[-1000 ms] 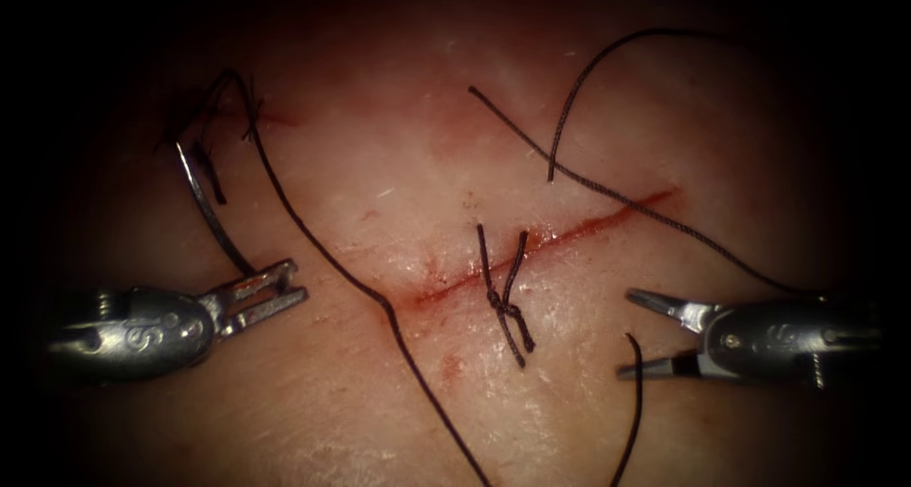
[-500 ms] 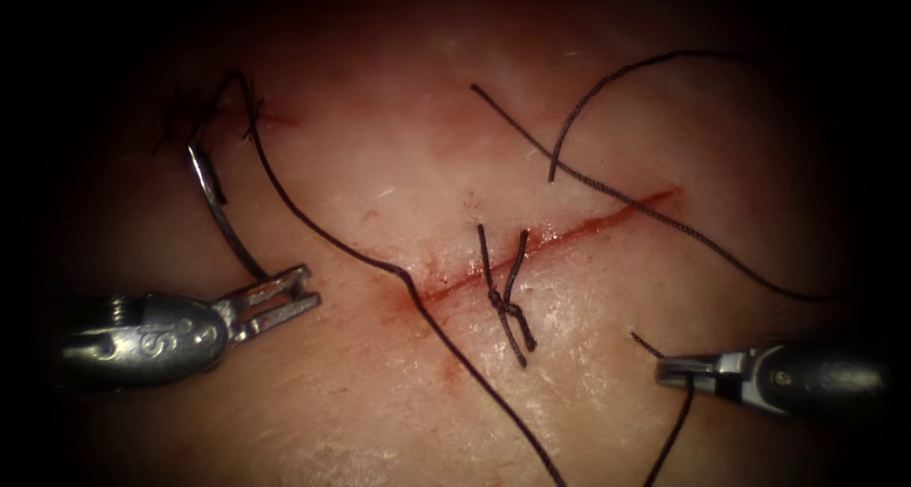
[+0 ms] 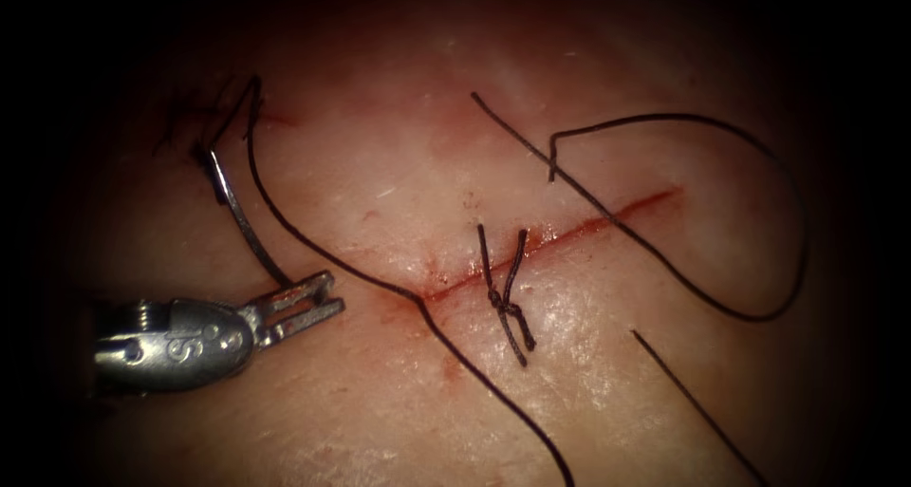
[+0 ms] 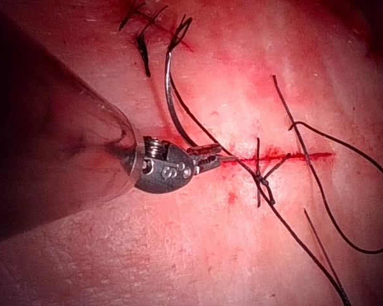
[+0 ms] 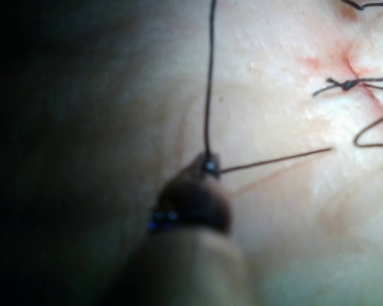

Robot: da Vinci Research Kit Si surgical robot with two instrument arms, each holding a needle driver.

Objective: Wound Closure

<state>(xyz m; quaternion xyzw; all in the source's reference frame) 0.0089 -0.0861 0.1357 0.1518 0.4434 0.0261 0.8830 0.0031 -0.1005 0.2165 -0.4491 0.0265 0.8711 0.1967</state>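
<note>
The curved needle (image 3: 242,223) lies to the left of the cut (image 3: 550,238), free of the tissue (image 3: 399,145) as far as can be seen, arching from the left tool up toward a dark cluster of old stitches (image 3: 195,126) at the upper left. The left tool (image 3: 302,302) has its jaws clamped on the needle's lower end; the needle's upper end reaches the place where the thread (image 3: 332,259) joins it. In the left wrist view the same needle (image 4: 172,102) rises from the left tool (image 4: 207,159) toward those stitches (image 4: 143,25). From the needle's top the thread runs down and to the right, reaches the left end of the cut and carries on toward the lower edge of the endoscope view. A knotted stitch (image 3: 503,302) sits across the middle of the cut, its two short tails standing up above it and two more below it. Another length of thread (image 3: 759,212) makes a wide loop over the right part of the tissue, crossing the cut near its right end. A straight, taut strand (image 3: 697,406) runs from just below and right of the knot toward the lower right. In the right wrist view the right tool (image 5: 207,167) is closed on thread (image 5: 209,76), with one strand going up from its tip and one leading off toward the knotted stitch (image 5: 348,84). Red fluid (image 3: 446,288) lines the cut.
</note>
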